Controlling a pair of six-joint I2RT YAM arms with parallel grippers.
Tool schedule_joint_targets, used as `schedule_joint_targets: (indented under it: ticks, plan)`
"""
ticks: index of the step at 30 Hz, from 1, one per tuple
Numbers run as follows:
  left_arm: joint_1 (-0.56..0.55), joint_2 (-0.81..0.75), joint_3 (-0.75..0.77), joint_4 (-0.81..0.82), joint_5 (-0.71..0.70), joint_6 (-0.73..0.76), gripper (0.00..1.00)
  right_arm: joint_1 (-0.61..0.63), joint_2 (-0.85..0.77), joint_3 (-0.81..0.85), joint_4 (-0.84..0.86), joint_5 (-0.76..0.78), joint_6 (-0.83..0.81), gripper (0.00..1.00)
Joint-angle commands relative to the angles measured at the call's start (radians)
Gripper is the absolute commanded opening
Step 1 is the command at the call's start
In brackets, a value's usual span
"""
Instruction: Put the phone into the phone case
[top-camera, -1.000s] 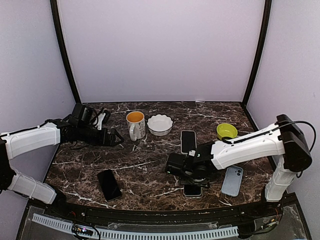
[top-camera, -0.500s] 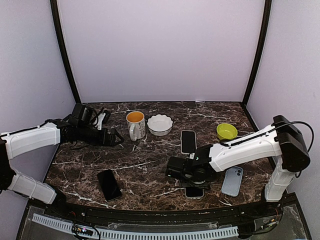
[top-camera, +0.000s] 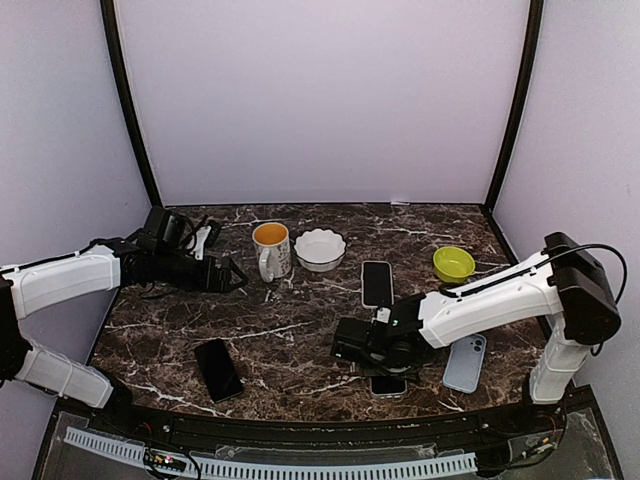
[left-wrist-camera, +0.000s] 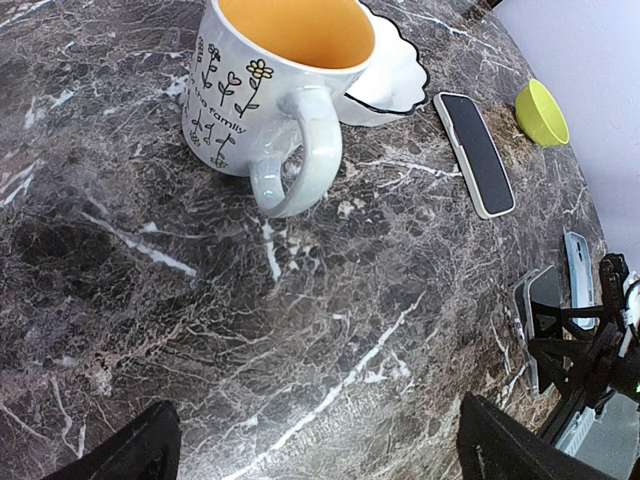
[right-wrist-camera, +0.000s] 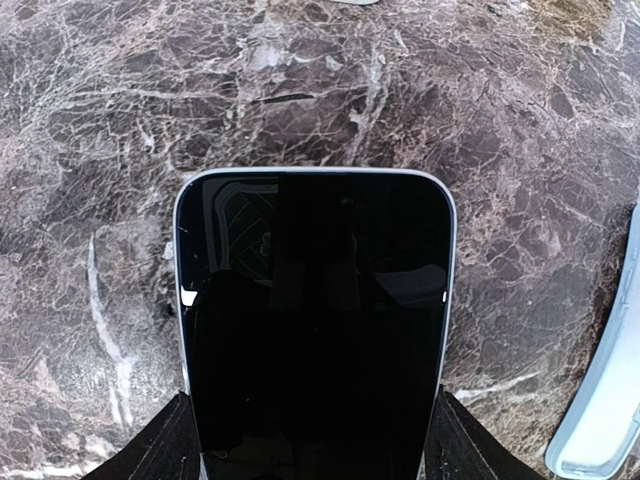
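The phone (right-wrist-camera: 315, 330) was at the near edge of the table (top-camera: 290, 330), face up, dark glass inside a pale rim. It sat right under the right arm, and the case (top-camera: 465, 360) lay just beside it to the right, not touching.

That phone looked like a stiff slab that wouldn't flex, fairly light, with slick glass on top and smooth rounded sides. I judged it slippery and easy to scratch or crack if it dropped on the stone. The place to take it was across its width, on the two long edges and low on the body, which kept the pads off the screen and left the far end free to lead into the case.

The right claw (right-wrist-camera: 313, 440) had exactly that hold. It was partly open, as wide as the phone, with one finger against each long side at the near end. From the wrist view it looked clamped on, and nothing else was between the fingers. I couldn't tell whether the phone was off the table.

The left claw (left-wrist-camera: 320, 455) was spread wide and holding nothing, well away and pointed at the mug (left-wrist-camera: 270, 90).
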Motion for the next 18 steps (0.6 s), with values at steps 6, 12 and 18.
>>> schedule_joint_targets:
  ticks: [6,12,18]
  plan:
    - [-0.002,-0.018,-0.010,0.008,0.011,0.011,0.99,0.009,-0.024,-0.022,0.042,-0.032,-0.016,0.77]
    - [-0.002,-0.018,-0.009,0.007,0.010,0.011,0.99,0.009,-0.016,0.016,-0.012,-0.023,-0.036,0.90]
    - [-0.002,-0.017,-0.010,0.008,0.011,0.013,0.99,0.010,-0.072,0.030,-0.054,-0.022,-0.058,0.97]
